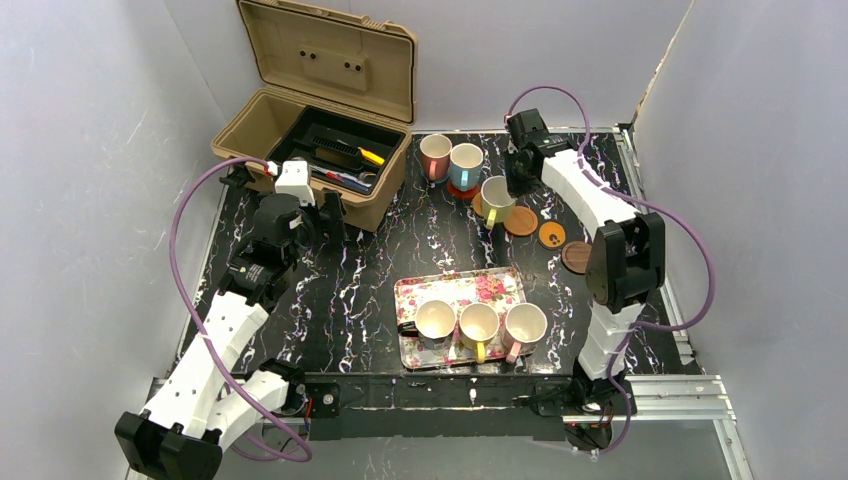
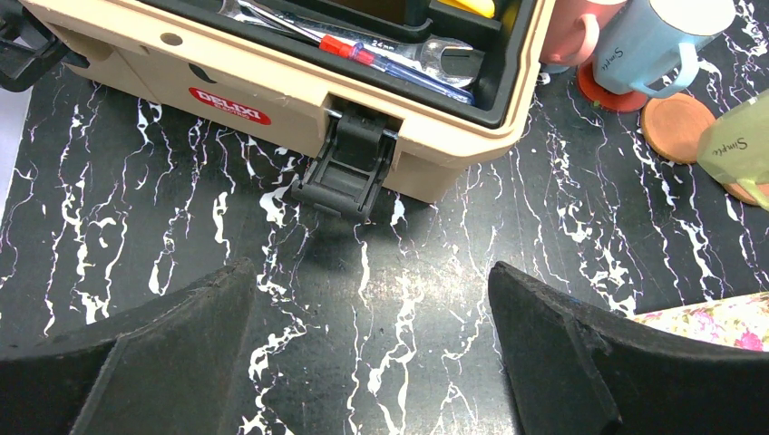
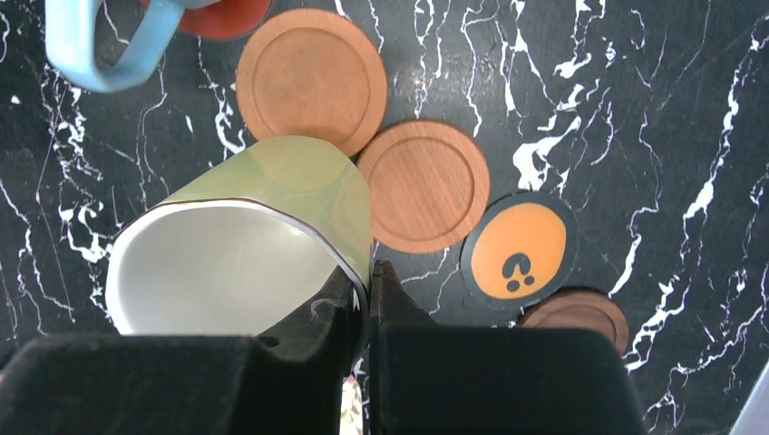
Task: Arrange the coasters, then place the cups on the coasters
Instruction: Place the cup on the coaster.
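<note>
Right gripper (image 3: pixel 367 290) jaws are pressing almost together, pinching the rim of the yellow-green mug (image 3: pixel 245 245). The mug is tilting with its mouth toward the wrist camera. It is hanging over the edge of one wooden coaster (image 3: pixel 311 77) and just beside a second wooden coaster (image 3: pixel 423 184); cannot tell whether it is touching either. This spot is lying past the far edge of the floral tray (image 1: pixel 470 288), a little to the right.

From the second wooden disc, an orange footprint coaster (image 3: pixel 519 249) and then a dark brown coaster (image 3: pixel 576 313) are lining up in a row, running off to the right and toward the front, away from the tray's far right corner. The blue mug (image 1: pixel 466 165) is sitting upright on a red coaster (image 2: pixel 609 93), with the pink mug (image 1: pixel 435 155) just beside it. Both are standing farther from the tray than the pinched mug. Three more mugs (image 1: pixel 479 325) are standing side by side on the tray's near half.

Left gripper (image 2: pixel 372 362) jaws are spreading wide, gripping nothing, hovering over the marble table (image 2: pixel 136 199). It is facing the latch (image 2: pixel 349 168) of the open toolbox (image 1: pixel 300 130), well off to the tray's far left.
</note>
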